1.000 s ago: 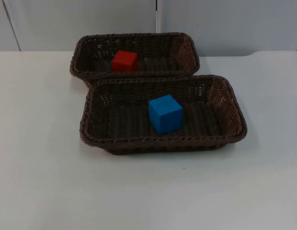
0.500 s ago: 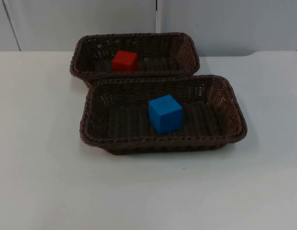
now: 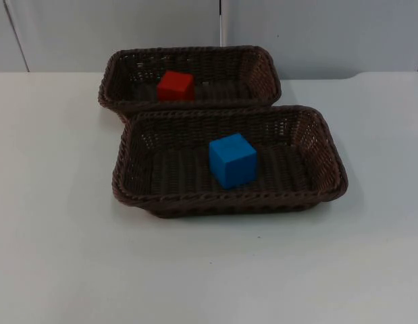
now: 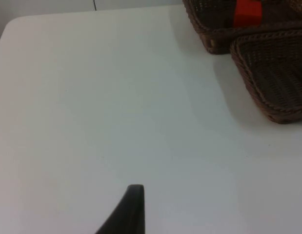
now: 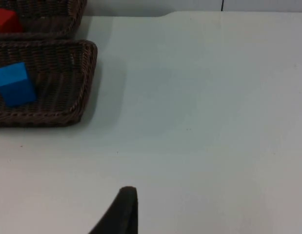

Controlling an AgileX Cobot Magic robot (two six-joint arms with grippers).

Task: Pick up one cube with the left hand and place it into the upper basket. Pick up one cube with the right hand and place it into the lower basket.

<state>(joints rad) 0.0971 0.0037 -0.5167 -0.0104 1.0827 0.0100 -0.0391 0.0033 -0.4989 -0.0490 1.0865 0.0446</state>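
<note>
A red cube (image 3: 175, 86) lies inside the upper brown wicker basket (image 3: 188, 49), near its left half. A blue cube (image 3: 232, 160) rests in the middle of the lower basket (image 3: 229, 200), which touches the upper one. In the left wrist view my left gripper (image 4: 133, 204) waits over bare table to the left of both baskets, with the red cube (image 4: 248, 12) far off. In the right wrist view my right gripper (image 5: 124, 207) waits over bare table to the right of the lower basket (image 5: 82, 83), well away from the blue cube (image 5: 15, 84).
The white table (image 3: 209, 270) spreads wide in front of and beside the baskets. A grey partition wall (image 3: 317, 34) closes the back, right behind the upper basket.
</note>
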